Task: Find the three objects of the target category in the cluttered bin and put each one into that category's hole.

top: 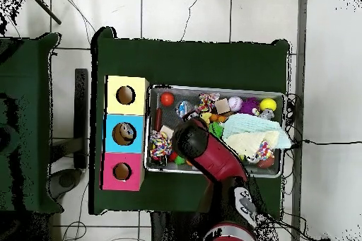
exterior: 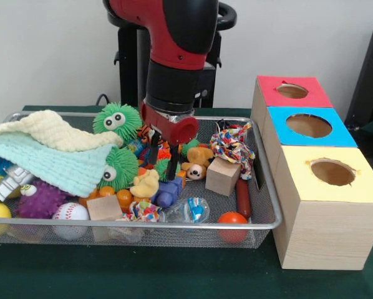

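Note:
My gripper [exterior: 164, 169] reaches down into the middle of the wire bin [exterior: 271, 205], open, with its dark fingers [exterior: 173, 167] among the toys beside a striped tiger toy [exterior: 150, 139] and above a blue piece [exterior: 167, 194]. Close by lie a small teddy bear [exterior: 198, 162], a yellow duck [exterior: 146, 184] and a wooden block [exterior: 222, 176]. To the right stand three boxes with round holes: red [exterior: 292, 91], blue [exterior: 308, 125], yellow [exterior: 332, 172]. In the overhead view the arm [top: 212, 155] covers the gripper and the bin's middle; the boxes [top: 125, 133] sit left of the bin [top: 215, 88].
Two green fuzzy creatures [exterior: 116, 120] [exterior: 119, 167], a cream towel [exterior: 55, 131] and a mint towel [exterior: 43, 162] fill the bin's left. A purple spiky ball [exterior: 42, 199], baseball [exterior: 70, 212], rope toy [exterior: 231, 144], red ball [exterior: 232, 219] and red sausage [exterior: 242, 197] lie around.

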You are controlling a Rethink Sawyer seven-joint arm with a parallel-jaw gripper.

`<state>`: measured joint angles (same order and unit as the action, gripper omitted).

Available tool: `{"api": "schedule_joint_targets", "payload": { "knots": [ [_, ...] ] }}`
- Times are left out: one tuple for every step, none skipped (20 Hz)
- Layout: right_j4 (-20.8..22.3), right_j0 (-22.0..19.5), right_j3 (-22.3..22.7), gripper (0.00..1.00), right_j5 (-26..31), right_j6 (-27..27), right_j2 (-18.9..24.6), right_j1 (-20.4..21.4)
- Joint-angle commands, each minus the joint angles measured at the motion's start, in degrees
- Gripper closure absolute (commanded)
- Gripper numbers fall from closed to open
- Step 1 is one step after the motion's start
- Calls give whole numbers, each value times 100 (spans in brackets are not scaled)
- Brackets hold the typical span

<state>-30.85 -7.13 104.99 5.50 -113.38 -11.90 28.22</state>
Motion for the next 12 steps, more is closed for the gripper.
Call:
{"api": "schedule_joint_targets", "payload": {
  "knots": [
    [-556,292,-178,0,710,-1662,-148,-470],
    [-568,336,-204,0,770,-1639,-223,-503],
    [-580,381,-230,0,831,-1616,-298,-536],
    [-601,446,-250,0,917,-1632,-394,-551],
    [-622,510,-270,0,1004,-1647,-489,-566],
    [-648,594,-284,0,1096,-1691,-594,-586],
    [-655,610,-282,0,1147,-1693,-641,-581],
    [-670,670,-262,0,1236,-1738,-721,-567],
    [-667,683,-261,0,1303,-1735,-764,-543],
    [-662,727,-237,0,1368,-1741,-835,-509],
    [-663,740,-195,0,1388,-1743,-857,-471],
    [-683,779,-175,0,1414,-1776,-882,-470]
  ]
}}
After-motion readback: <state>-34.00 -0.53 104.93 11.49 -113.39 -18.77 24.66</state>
